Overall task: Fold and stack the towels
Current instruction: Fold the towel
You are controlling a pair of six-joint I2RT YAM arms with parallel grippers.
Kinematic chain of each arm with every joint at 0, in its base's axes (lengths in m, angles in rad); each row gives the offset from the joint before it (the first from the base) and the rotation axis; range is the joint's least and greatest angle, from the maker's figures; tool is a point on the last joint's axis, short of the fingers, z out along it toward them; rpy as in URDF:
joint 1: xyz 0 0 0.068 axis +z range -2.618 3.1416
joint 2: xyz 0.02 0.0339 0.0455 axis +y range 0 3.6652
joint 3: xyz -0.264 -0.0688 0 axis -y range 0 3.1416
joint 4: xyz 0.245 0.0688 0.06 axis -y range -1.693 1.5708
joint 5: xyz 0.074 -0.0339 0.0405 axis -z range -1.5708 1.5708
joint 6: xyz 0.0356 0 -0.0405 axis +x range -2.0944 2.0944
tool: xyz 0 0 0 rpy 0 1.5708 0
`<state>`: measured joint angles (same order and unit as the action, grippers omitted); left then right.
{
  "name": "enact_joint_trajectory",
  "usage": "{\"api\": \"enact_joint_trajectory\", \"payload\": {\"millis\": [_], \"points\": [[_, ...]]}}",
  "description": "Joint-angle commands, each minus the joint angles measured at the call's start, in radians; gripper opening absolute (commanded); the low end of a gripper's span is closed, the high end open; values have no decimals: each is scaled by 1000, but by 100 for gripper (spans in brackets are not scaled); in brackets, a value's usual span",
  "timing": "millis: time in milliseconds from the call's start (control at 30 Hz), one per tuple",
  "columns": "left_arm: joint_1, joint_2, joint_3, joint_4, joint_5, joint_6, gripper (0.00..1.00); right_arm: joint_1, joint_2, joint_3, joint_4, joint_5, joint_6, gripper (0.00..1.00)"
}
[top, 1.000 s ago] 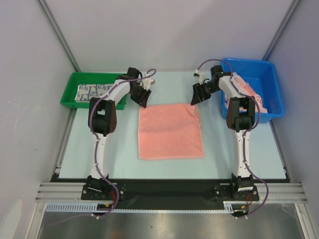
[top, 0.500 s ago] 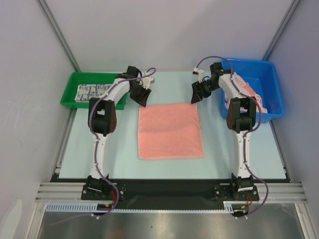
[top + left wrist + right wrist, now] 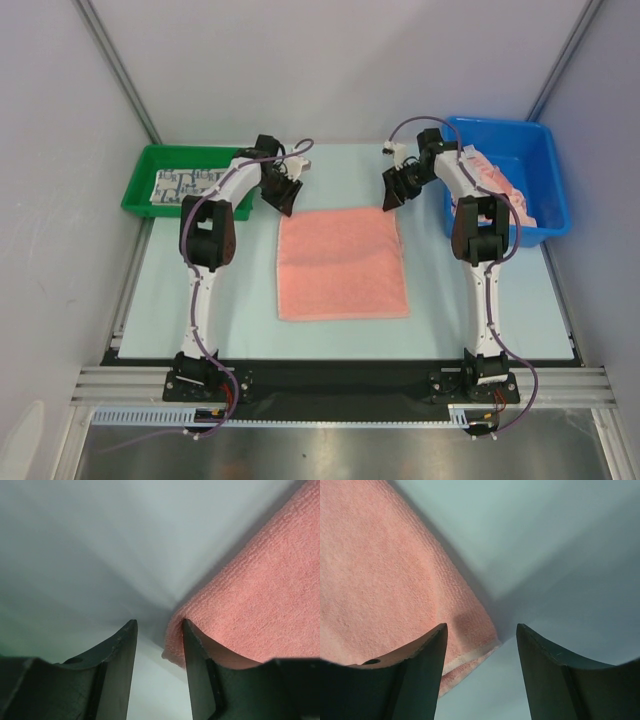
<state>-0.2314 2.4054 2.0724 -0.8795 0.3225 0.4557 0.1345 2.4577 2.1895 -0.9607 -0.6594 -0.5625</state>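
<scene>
A salmon-pink towel (image 3: 342, 263) lies folded flat on the table's middle. My left gripper (image 3: 283, 197) is open just above its far left corner; in the left wrist view (image 3: 159, 630) the towel's corner (image 3: 250, 600) lies between the jaws, beside the right finger. My right gripper (image 3: 391, 192) is open just above the far right corner; in the right wrist view (image 3: 481, 632) the towel's corner (image 3: 395, 580) shows two layers at the left finger. A white towel with blue-grey pattern (image 3: 185, 187) lies in the green tray. Pink and white towels (image 3: 500, 185) lie in the blue bin.
A green tray (image 3: 150, 160) stands at the far left and a blue bin (image 3: 540, 170) at the far right. Grey walls enclose the table on three sides. The arms' bases sit on a black rail at the near edge.
Both grippers are still at the pink towel's far corners. The towel's far right corner now lies flat. Nothing else has moved.
</scene>
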Motion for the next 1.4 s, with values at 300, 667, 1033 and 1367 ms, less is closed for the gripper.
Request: {"api": "enact_joint_trajectory", "payload": {"millis": [300, 667, 1033, 1367], "points": [[15, 40, 100, -72, 78, 40, 0, -10, 41, 78, 11, -23, -20, 16], [15, -316, 25, 82, -34, -34, 0, -35, -270, 0, 204, 56, 108, 0], [-9, -649, -72, 31, -89, -37, 0, -29, -681, -246, 338, 73, 225, 0], [-111, -980, -255, 31, -131, -48, 0, 42, -1020, -415, 275, 98, 243, 0]]}}
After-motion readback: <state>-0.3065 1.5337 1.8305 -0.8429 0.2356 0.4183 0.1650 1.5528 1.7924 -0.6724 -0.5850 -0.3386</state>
